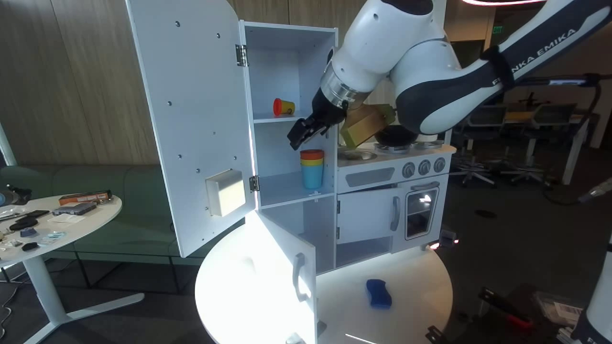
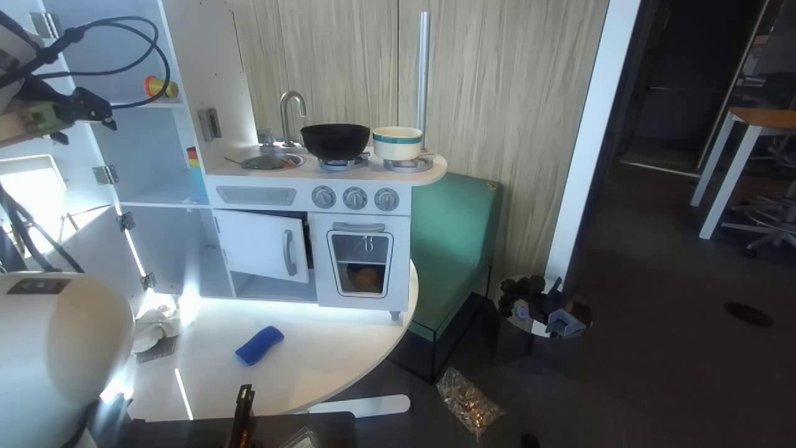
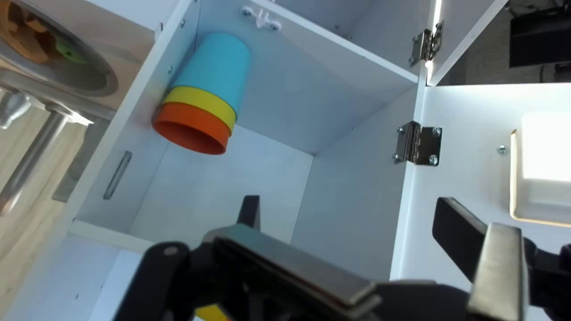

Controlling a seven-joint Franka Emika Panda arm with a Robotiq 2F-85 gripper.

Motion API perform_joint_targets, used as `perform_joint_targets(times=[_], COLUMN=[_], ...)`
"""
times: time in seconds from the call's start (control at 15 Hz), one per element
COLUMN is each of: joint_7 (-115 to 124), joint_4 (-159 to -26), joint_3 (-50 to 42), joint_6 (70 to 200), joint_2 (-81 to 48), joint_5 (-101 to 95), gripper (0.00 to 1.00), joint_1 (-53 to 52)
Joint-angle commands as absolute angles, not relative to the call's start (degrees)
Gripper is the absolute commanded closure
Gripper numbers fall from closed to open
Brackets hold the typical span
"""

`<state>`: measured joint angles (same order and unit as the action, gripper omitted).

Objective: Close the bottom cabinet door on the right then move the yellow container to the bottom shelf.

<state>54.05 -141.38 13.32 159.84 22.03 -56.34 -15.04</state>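
Observation:
The small yellow container with a red end lies on its side on the upper shelf; it also shows in an exterior view. In the wrist view only a yellow bit shows behind the gripper. The middle shelf holds a blue, yellow and orange-red cup stack; its board shows in the wrist view. The right bottom cabinet door stands ajar, also in an exterior view. My gripper is open and empty, at the cupboard front below the upper shelf's level.
The tall upper door and the tall cupboard's lower door stand wide open. A blue sponge lies on the round white table. A black pan, a white pot and a faucet stand on the counter.

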Motion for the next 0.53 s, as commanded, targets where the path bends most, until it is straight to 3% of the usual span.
perform_joint_targets(times=[0.0, 0.47], joint_7=[60.55, 73.34], joint_4=[-135.40, -124.14], joint_3=[15.96, 19.37], joint_6=[165.87, 165.06], joint_2=[20.29, 17.27], joint_5=[-67.46, -84.92], gripper=[0.00, 0.00], joint_1=[-10.72, -7.29])
